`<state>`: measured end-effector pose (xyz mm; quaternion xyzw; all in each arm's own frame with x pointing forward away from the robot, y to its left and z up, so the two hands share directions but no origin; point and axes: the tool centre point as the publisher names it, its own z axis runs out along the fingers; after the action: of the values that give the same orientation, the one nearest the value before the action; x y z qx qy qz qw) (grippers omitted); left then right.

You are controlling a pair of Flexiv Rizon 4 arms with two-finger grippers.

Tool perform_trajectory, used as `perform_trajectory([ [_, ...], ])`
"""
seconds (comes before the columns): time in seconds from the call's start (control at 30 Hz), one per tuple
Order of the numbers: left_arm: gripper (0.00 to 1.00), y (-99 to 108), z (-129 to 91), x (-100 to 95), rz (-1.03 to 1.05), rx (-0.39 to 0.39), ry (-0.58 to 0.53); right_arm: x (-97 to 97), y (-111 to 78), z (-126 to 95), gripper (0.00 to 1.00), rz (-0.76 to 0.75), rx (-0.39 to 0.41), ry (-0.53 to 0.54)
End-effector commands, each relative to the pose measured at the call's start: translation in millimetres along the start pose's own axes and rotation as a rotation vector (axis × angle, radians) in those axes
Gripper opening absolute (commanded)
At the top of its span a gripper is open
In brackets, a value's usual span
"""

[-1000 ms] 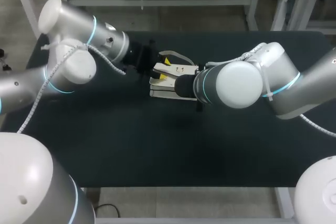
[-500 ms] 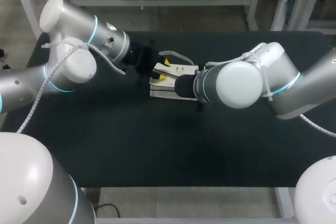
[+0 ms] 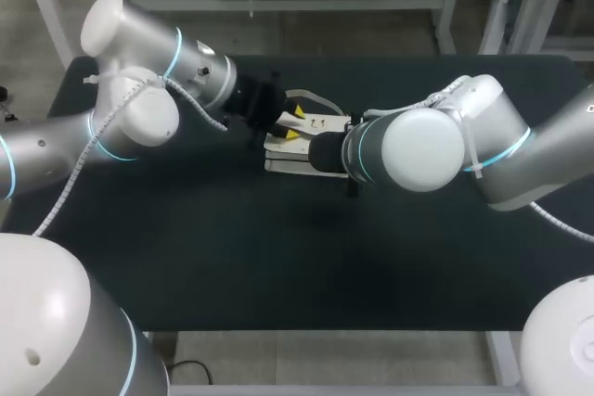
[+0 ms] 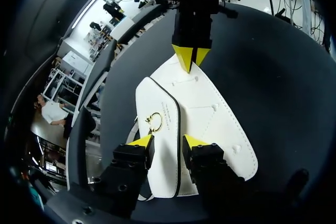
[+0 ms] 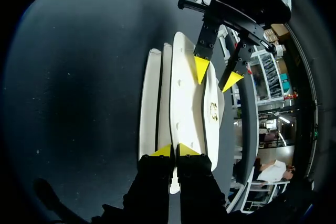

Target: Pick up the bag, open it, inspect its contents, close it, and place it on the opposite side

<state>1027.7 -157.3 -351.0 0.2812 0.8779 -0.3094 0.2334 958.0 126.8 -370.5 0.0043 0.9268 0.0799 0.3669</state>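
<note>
The left arm (image 3: 139, 118) is found shifted a little to the right since a second ago, so that the left gripper (image 4: 168, 141) is brought closer onto the left end of the bag (image 4: 210, 114). The right arm (image 3: 427, 150) and the bag are left where they were.

The left gripper's jaws are held apart and not clenched. The black-trimmed edge of the bag's flap is straddled by its two yellow tips. It cannot be told whether the flap is touched by either tip. The gold ring clasp (image 4: 155, 123) is seen just ahead of these fingers, on the flap.

The right gripper (image 5: 174, 151) is clamped tight on the bag's right end, with a thin white panel pinched between its tips. From the left wrist, those tips are seen pressed together at the far end of the bag.

The white bag is laid flat on the dark table (image 3: 278, 257), in the far middle, between the two grippers. Its layered panels are shown on the near side, and a pale strap (image 3: 311, 96) is looped on the table at its far side.

The left arm is brought in from the far left with its wrist pointed right. The right arm is brought in from the right with its wrist pointed left, and much of the bag's right part is hidden under it in the head view.
</note>
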Motion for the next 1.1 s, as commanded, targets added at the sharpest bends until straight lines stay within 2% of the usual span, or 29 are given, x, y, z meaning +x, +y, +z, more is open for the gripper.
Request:
perform_trajectory([
  [0.03, 0.36, -0.1, 10.1, -1.0, 0.002, -0.027, -0.007, 4.6, -2.5, 1.3, 0.00, 0.000, -0.013, -0.123],
  [0.13, 0.28, 1.6, 12.2, -2.6, -0.002, -0.048, -0.022, 4.6, -2.5, 1.3, 0.00, 0.000, -0.013, -0.123],
  [0.2, 0.18, 3.0, 13.1, -4.4, -0.008, -0.064, -0.034, 4.6, -2.5, 1.3, 0.00, 0.000, -0.013, -0.123],
  [0.27, 0.01, 4.3, 11.9, -7.1, -0.024, -0.067, -0.045, 4.6, -2.5, 1.3, 0.00, 0.000, -0.013, -0.123],
  [0.53, 0.00, 4.9, -0.5, -15.9, -0.090, -0.022, -0.035, 4.6, -2.5, 1.3, 0.00, 0.000, -0.013, -0.123],
  [1.1, 0.00, 14.6, -19.6, -43.9, -0.293, 0.041, 0.096, 4.6, -2.5, 1.3, 0.00, 0.000, -0.013, -0.123],
])
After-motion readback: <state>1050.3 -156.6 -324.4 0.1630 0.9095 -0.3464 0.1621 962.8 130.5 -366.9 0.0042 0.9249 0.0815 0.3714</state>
